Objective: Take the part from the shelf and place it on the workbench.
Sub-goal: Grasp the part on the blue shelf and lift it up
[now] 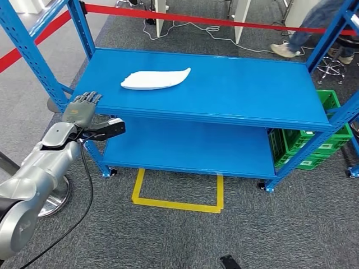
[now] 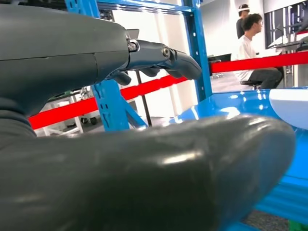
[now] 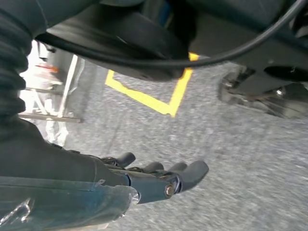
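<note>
A flat white part (image 1: 156, 79) lies on the top board of the blue shelf (image 1: 237, 92), left of its middle. My left hand (image 1: 81, 109) is raised at the shelf's front left corner, fingers stretched out and holding nothing, well left of the part. In the left wrist view the hand's fingers (image 2: 163, 57) point along the shelf and the white part (image 2: 290, 106) shows at the picture's edge. My right hand (image 3: 160, 180) hangs over the grey carpet with its fingers straight and nothing in it.
Blue uprights (image 1: 25, 47) stand at the shelf's corners. A yellow tape square (image 1: 178, 193) marks the floor in front. Green crates (image 1: 315, 148) sit beside the shelf's right end. Red barrier tape (image 1: 203, 19) runs behind, with a person's legs (image 1: 304, 36) beyond it.
</note>
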`<state>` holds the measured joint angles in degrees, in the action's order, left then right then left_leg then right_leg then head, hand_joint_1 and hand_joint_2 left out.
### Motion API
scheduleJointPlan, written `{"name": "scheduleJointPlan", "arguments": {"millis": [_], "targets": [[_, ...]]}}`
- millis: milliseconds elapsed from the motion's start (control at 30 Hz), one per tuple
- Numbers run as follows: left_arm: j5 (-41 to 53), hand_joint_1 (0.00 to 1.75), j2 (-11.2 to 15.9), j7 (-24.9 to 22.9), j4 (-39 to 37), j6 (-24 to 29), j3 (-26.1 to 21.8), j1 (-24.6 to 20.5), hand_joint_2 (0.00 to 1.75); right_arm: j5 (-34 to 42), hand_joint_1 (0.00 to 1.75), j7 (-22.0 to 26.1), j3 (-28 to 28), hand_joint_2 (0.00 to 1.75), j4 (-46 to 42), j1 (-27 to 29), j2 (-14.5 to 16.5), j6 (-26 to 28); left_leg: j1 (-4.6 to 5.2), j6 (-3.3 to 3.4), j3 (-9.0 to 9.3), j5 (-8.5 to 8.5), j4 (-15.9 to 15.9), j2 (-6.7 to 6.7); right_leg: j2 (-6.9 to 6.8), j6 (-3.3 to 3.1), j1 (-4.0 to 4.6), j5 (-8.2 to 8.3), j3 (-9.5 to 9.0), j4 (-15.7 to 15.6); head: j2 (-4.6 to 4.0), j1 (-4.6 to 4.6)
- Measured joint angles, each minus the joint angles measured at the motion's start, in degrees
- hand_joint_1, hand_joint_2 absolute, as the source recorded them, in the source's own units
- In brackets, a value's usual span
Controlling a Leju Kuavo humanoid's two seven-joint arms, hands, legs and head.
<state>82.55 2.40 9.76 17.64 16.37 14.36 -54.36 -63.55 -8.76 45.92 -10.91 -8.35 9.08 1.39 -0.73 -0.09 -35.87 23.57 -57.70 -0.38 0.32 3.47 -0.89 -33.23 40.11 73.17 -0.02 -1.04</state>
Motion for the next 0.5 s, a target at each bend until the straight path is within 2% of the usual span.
{"name": "scheduleJointPlan", "arguments": {"millis": [33,67,100,133,167,200,233,267,367,400,433,500], "targets": [[0.06,0.00,0.01,-0.01,-0.01,-0.01,0.10,0.10,0.00,0.01,0.00,0.08,0.12,1.75,0.00,-0.20,0.01,-0.01,0.18,0.10,0.38,0.33,-0.01,-0.03,0.00,-0.15,0.13,0.06,1.82,2.35,0.00,0.01],[0.10,0.00,0.01,-0.03,-0.01,-0.01,0.26,0.19,0.00,-0.01,0.00,0.10,0.25,1.75,0.00,-0.38,0.01,-0.01,0.33,0.15,0.86,0.70,-0.01,-0.08,0.00,-0.37,0.29,1.34,2.64,2.52,0.00,0.01],[0.13,0.00,-0.01,-0.05,-0.01,0.00,0.44,0.20,0.00,-0.05,0.00,0.09,0.37,1.75,0.00,-0.44,0.01,-0.01,0.45,0.14,1.47,1.12,-0.01,-0.16,0.00,-0.65,0.44,3.65,2.37,0.50,0.00,0.01],[0.16,0.00,-0.03,-0.08,-0.01,0.01,0.62,0.13,0.00,-0.13,0.00,0.09,0.47,1.75,0.00,-0.40,0.01,-0.01,0.54,0.10,2.20,1.60,-0.01,-0.24,0.01,-0.99,0.59,6.63,1.20,-3.27,0.00,0.01],[0.19,0.00,-0.05,-0.10,-0.01,0.01,0.76,-0.01,0.00,-0.21,0.00,0.08,0.56,1.75,0.01,-0.30,0.01,-0.01,0.61,0.00,2.87,2.06,0.04,-0.31,0.03,-1.28,0.73,8.83,-0.20,-6.96,0.00,0.02],[0.21,0.00,-0.07,-0.13,-0.01,0.00,0.84,-0.20,0.00,-0.31,0.00,0.08,0.62,1.75,0.01,-0.21,0.01,-0.01,0.68,-0.17,3.31,2.45,0.03,-0.41,0.05,-1.49,0.89,10.23,-1.65,-10.16,0.00,0.06],[0.23,0.00,-0.08,-0.14,-0.02,-0.01,0.89,-0.37,0.00,-0.37,0.00,0.07,0.65,1.75,0.02,-0.16,0.02,-0.02,0.72,-0.40,3.48,2.71,0.03,-0.48,0.07,-1.62,1.02,10.60,-2.65,-12.25,0.00,0.08],[0.25,0.00,-0.07,-0.14,-0.02,-0.01,0.92,-0.50,0.00,-0.39,0.00,0.08,0.70,1.75,0.02,-0.11,0.02,-0.03,0.73,-0.66,3.45,2.82,0.10,-0.53,0.10,-1.71,1.15,10.12,-3.10,-12.98,0.00,0.12],[0.27,0.00,-0.08,-0.15,0.01,-0.01,1.00,-0.63,0.00,-0.42,0.00,0.10,0.87,1.75,0.00,-0.14,0.10,-0.05,0.63,-1.66,3.28,3.24,0.03,-0.47,0.21,-2.29,1.05,9.52,-3.78,-14.05,0.00,0.16],[0.27,0.00,-0.10,-0.15,0.02,0.00,1.04,-0.72,0.00,-0.45,0.00,0.10,0.92,1.75,0.00,-0.19,0.13,-0.04,0.62,-2.01,2.79,3.83,-1.09,-0.40,0.19,-2.57,0.90,9.42,-4.13,-14.30,0.00,0.19],[0.27,0.00,-0.12,-0.15,0.03,0.00,1.07,-0.79,0.00,-0.48,0.00,0.09,0.97,1.75,0.01,-0.22,0.16,-0.04,0.60,-2.33,1.63,4.82,-3.36,-0.33,0.16,-2.82,0.72,9.29,-4.54,-14.51,0.00,0.23],[0.27,0.00,-0.05,-0.15,-0.02,-0.02,1.11,-0.79,0.00,-0.52,0.00,0.08,1.05,1.75,0.01,-0.18,0.16,-0.03,0.51,-2.81,-2.71,7.37,-10.75,-0.27,0.12,-3.18,0.63,8.77,-5.13,-14.56,0.00,0.29]]}}
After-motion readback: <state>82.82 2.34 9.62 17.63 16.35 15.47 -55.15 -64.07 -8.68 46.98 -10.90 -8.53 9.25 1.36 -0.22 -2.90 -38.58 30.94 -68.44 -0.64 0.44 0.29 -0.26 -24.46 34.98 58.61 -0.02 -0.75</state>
